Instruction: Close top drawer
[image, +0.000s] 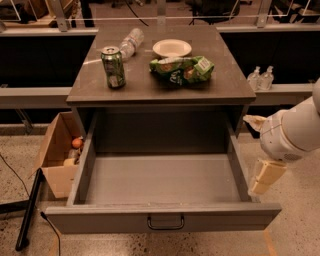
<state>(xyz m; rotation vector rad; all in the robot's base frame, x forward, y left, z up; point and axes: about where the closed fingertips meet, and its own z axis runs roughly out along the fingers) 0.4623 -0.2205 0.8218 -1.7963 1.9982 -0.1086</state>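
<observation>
1. The top drawer (165, 180) stands wide open, pulled out from the cabinet (160, 92) toward the camera, with its long side going left to right.
2. Its front (100, 220) is the face that I think I must push.
3. My gripper (266, 178) hangs just beside the drawer's right wall, behind that front. It is spread open.

The arm (296, 131) is white, with rounded, bulbous segments; the gripper (266, 177), low at right, is cream-coloured and blocky.
</observation>
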